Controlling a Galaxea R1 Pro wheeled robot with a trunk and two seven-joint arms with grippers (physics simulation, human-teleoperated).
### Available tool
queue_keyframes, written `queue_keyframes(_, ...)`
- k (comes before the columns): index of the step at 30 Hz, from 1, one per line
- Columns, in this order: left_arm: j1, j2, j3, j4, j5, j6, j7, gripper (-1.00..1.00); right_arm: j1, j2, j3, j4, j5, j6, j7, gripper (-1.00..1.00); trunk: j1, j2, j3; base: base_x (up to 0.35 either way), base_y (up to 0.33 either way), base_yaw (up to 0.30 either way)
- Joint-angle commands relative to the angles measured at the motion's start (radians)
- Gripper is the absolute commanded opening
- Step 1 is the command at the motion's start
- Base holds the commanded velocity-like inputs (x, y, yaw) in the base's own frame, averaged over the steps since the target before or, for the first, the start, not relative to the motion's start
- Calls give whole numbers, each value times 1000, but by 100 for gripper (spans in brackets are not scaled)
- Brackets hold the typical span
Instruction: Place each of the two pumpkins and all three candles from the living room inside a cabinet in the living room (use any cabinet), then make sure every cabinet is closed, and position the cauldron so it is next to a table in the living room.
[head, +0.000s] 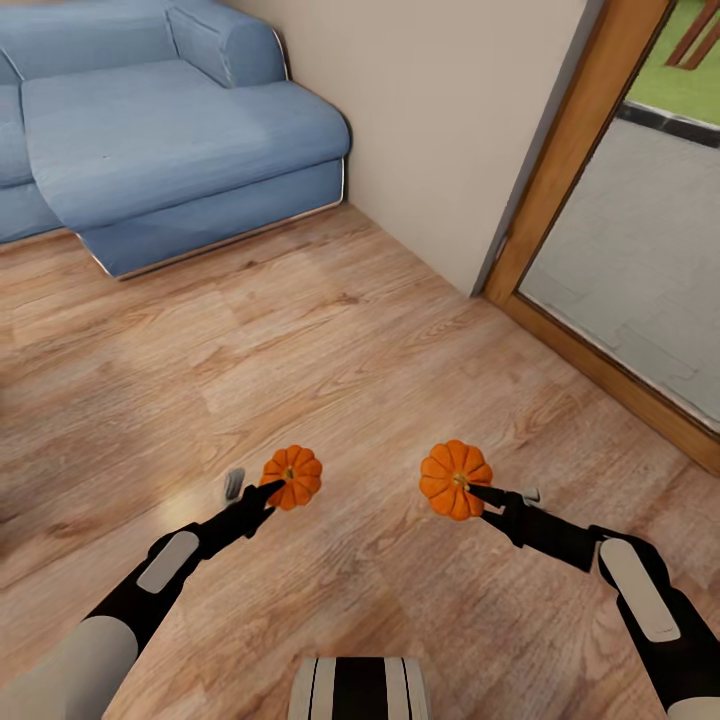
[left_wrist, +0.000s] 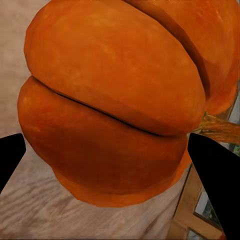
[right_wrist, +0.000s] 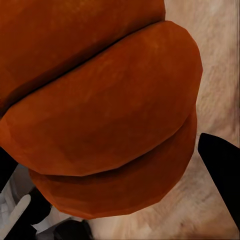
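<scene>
Two ribbed orange pumpkins are held up above the wooden floor. My left gripper (head: 278, 490) is shut on the left pumpkin (head: 292, 476), whose ribs loom large in the left wrist view (left_wrist: 115, 100) between the black fingertips (left_wrist: 215, 170). My right gripper (head: 472, 490) is shut on the right pumpkin (head: 455, 479), equally close in the right wrist view (right_wrist: 100, 110) with a black fingertip (right_wrist: 222, 165) at its side. The candles, cabinet, table and cauldron are out of view.
A blue sofa (head: 150, 130) stands at the back left. A beige wall corner (head: 440, 130) and a wood-framed glass door (head: 620, 250) lie ahead on the right. Wooden floor (head: 330, 350) spreads between them.
</scene>
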Motion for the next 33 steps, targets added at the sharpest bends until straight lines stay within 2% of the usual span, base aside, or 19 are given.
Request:
queue_keyframes(1, -1, 1, -3, 0, 8, 7, -1, -100, -1, 0, -2, 3, 1, 6, 4, -100, 0, 0, -1, 0, 0, 0)
queue_keyframes(4, -1, 1, -3, 0, 8, 24, -1, -100, -1, 0, -2, 3, 2, 6, 4, -100, 0, 0, -1, 0, 0, 0)
queue_keyframes(17, -1, 1, -3, 2, 8, 23, -2, -100, -1, 0, -2, 3, -15, 7, 4, -100, 0, 0, -1, 0, 0, 0)
queue_keyframes(26, 5, 11, 6, -49, 4, 78, -34, -100, -1, 9, -6, 29, -18, 6, 12, -100, 0, 0, -1, 0, 0, 0)
queue_keyframes(27, 4, 11, 6, -51, 4, 138, -34, -100, -1, 9, -6, 30, -19, 6, 12, -100, -1, 0, 3, 0, 0, 0)
queue_keyframes(33, 4, 11, 7, -59, 4, 142, -35, -100, -1, 9, -6, 31, -20, 6, 13, -100, -3, 1, 27, 0, 0, 0)
